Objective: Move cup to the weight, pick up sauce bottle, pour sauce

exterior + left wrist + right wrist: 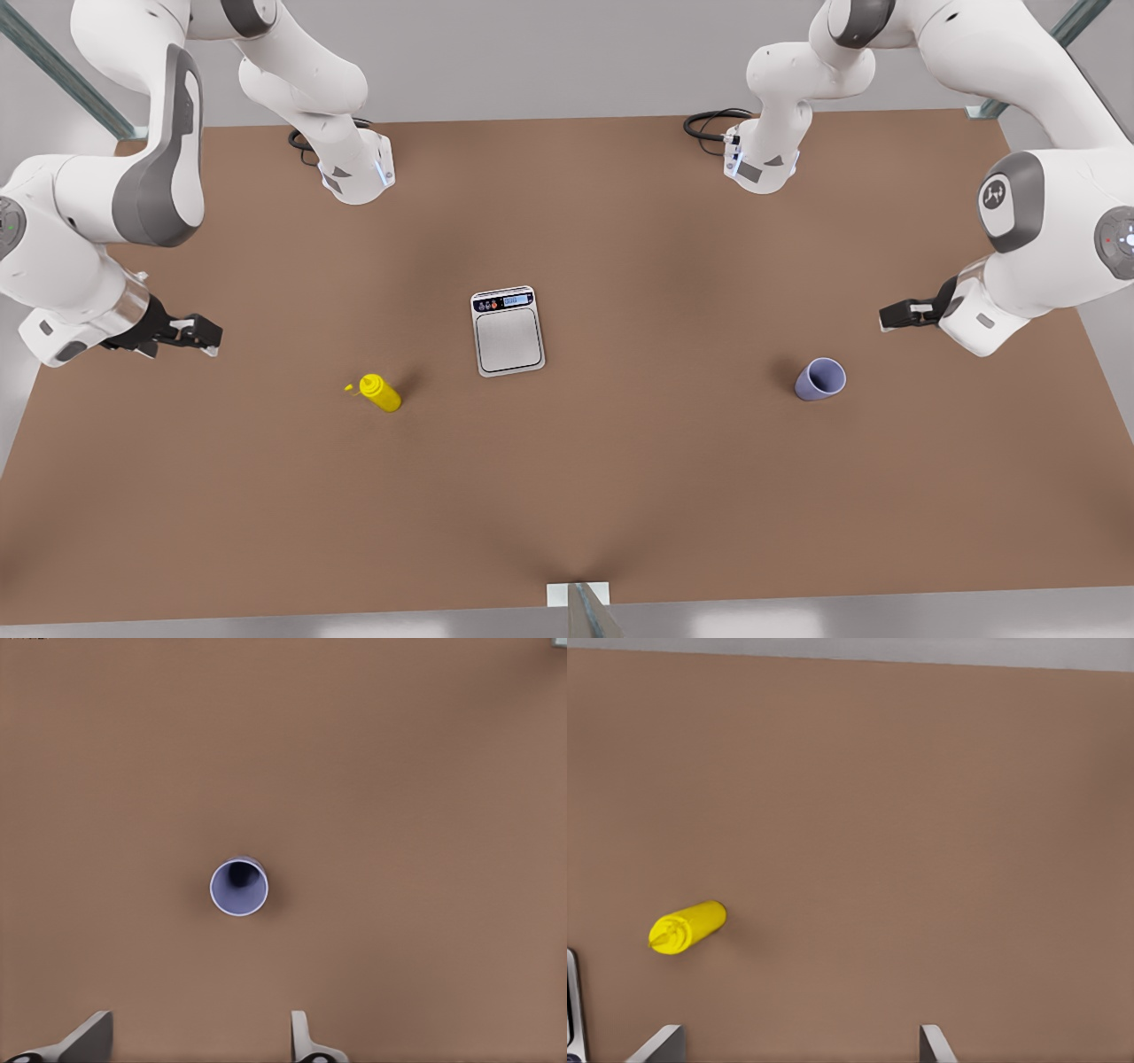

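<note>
The lavender cup [820, 379] stands upright on the brown table at the front view's right, its mouth open upward [238, 887]. My left gripper [888, 316] hovers above and beside it, open, with nothing between its fingers [199, 1038]. The yellow sauce bottle [381, 393] stands at the front view's left, nozzle pointing away from the scale [687, 927]. My right gripper [211, 338] hangs open off to its side, holding nothing [797, 1045]. The silver weight [507, 330], a flat scale with a dark display strip, lies at the table's middle between bottle and cup.
Both arm bases [354, 173] [762, 164] are bolted at the table's far edge with black cables beside them. A metal post [580, 607] stands at the middle of the near edge. An edge of the scale [571, 1001] shows in the right wrist view.
</note>
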### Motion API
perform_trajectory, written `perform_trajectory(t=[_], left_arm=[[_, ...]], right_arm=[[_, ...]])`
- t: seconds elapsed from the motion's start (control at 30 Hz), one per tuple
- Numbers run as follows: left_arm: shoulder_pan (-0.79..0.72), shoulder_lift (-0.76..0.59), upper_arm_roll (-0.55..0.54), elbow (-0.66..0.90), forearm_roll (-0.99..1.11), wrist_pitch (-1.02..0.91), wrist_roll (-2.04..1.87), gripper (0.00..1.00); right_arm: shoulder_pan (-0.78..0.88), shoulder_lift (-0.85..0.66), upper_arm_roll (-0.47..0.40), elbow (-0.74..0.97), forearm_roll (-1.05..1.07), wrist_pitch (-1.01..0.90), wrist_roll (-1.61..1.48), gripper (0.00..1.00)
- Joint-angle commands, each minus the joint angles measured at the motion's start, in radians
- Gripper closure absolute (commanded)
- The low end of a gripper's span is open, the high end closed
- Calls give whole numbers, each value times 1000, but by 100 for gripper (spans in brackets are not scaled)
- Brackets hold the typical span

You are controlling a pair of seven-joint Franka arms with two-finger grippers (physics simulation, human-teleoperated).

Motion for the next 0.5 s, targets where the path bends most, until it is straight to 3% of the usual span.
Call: perform_trajectory(t=[0.0, 0.1, 0.23, 0.47], left_arm=[[0, 0, 0, 0, 1, 0, 0, 0], [5, 63, 2, -8, -1, 49, 2, 0], [2, 78, 5, -331, -8, 480, 2, 0], [14, 115, 26, -483, -8, 637, 52, 0]], right_arm=[[0, 0, -1, 0, 0, 0, 2, 0], [0, 1, 2, -7, 7, -3, 2, 0], [42, 67, 3, -3, 12, 2, 8, 0], [55, 74, 2, 2, 12, 2, -24, 0]])
